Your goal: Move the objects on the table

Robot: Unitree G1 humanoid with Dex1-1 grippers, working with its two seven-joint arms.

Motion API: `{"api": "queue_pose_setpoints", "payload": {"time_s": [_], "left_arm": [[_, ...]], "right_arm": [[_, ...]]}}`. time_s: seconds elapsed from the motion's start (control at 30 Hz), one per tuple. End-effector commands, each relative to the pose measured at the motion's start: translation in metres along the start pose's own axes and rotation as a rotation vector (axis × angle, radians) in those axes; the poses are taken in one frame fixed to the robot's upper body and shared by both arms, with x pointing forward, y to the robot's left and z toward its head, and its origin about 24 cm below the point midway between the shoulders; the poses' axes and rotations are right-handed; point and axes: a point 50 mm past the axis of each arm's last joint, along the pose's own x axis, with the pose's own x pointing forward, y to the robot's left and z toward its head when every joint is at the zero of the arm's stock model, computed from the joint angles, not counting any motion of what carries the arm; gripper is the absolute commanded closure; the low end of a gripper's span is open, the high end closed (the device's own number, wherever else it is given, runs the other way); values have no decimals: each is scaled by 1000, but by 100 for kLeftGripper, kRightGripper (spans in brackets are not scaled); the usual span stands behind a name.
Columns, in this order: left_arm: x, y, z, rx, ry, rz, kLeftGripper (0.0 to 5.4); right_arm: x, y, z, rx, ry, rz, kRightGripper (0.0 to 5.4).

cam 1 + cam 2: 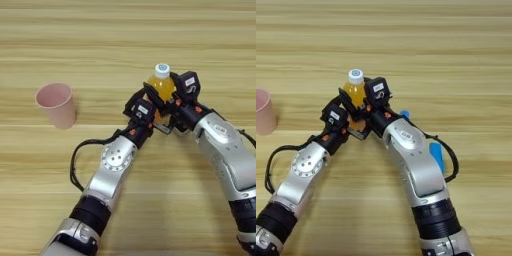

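In the left eye view, the orange-juice bottle (161,85) stands upright at about one o'clock from centre on the worktop (125,30). The left pincer (150,102) and right pincer (172,97) both crowd it; whether either is clamped on it cannot be told. The pink cup (56,105) sits well apart at nine o'clock.

In the right eye view, a flat blue bar (437,156) lies beside the right forearm. The risk: two pincers pulling differently could tip the bottle, or the forearm could sweep the bar.

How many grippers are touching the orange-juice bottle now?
2. The left gripper is at the orange-juice bottle on its left side, the right gripper on its right; contact behind the fingers is partly hidden.
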Motion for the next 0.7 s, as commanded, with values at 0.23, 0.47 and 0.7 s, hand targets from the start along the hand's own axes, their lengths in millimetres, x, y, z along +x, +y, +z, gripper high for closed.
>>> {"api": "queue_pose_setpoints", "payload": {"time_s": [0.23,0.47,0.7], "left_arm": [[4,-5,-1,-23,28,44,0],[4,-4,-1,-23,27,63,33],[3,-4,1,-22,1,62,103]], "right_arm": [[1,-1,6,0,-34,-2,197],[1,0,6,0,-33,-2,197],[1,-1,6,1,-34,-3,197]]}}
